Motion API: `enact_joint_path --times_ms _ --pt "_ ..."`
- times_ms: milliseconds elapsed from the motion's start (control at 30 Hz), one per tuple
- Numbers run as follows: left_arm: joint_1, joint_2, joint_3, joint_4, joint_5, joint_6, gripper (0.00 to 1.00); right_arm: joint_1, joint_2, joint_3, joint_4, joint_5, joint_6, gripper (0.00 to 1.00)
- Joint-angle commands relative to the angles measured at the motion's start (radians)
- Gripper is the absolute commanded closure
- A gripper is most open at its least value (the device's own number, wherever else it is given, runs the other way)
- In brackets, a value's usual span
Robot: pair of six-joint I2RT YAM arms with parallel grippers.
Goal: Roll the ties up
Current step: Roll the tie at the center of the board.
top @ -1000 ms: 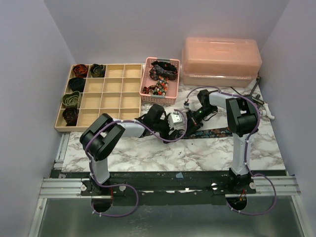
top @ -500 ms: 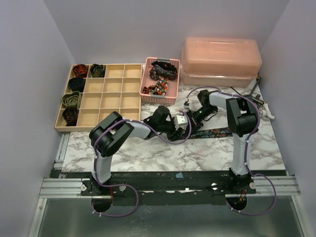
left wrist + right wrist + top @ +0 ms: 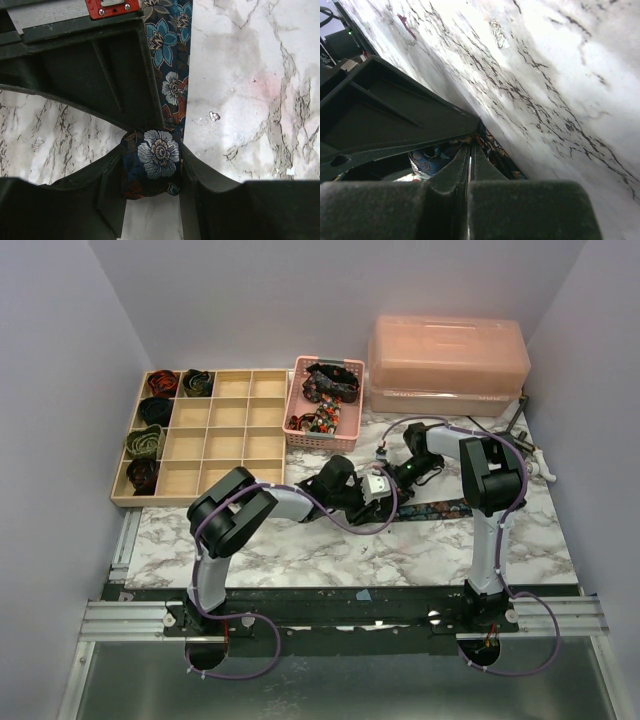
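Top view: high, behind both arm bases, facing down and forward over the whole table (image 3: 300, 550). Left wrist: close, looking straight down past the left end effector (image 3: 150, 172). Right wrist: very close, grazing the table past the right end effector (image 3: 470, 155). Shared by all three: the floral tie (image 3: 172, 85) just ahead of each end effector.

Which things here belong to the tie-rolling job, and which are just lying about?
Job in hand:
floral tie, coiled end in left gripper
right gripper beside it
rolled ties in wooden tray
loose ties in pink basket

Lying about:
peach lidded box
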Motion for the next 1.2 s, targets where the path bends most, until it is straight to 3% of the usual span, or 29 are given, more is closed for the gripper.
enact_joint_path --times_ms 0,133,300,467,667,833,1167 --pt "-0.042 0.070 0.060 -0.114 -0.053 0.025 0.64 0.008 0.066 -0.031 0.142 0.167 -0.039 1.00" --pt "-0.043 0.076 0.054 -0.226 -0.128 0.074 0.74 0.007 0.041 -0.021 0.123 0.130 -0.029 0.98" --pt "-0.042 0.064 0.058 -0.425 -0.173 0.134 0.87 -0.046 -0.007 0.040 0.009 0.076 -0.036 0.69" --pt "-0.045 0.077 0.082 -0.549 -0.227 0.152 0.89 -0.133 -0.062 0.081 -0.134 -0.007 -0.083 0.58" --pt "-0.044 0.092 0.123 -0.605 -0.220 0.162 0.89 -0.135 -0.133 0.015 -0.177 -0.150 -0.085 0.50" --pt "-0.044 0.104 0.160 -0.625 -0.207 0.152 0.88 -0.104 -0.104 0.019 -0.142 -0.204 -0.049 0.53" --pt "-0.044 0.109 0.167 -0.634 -0.215 0.154 0.87 -0.046 -0.051 -0.015 -0.097 -0.126 -0.042 0.60"
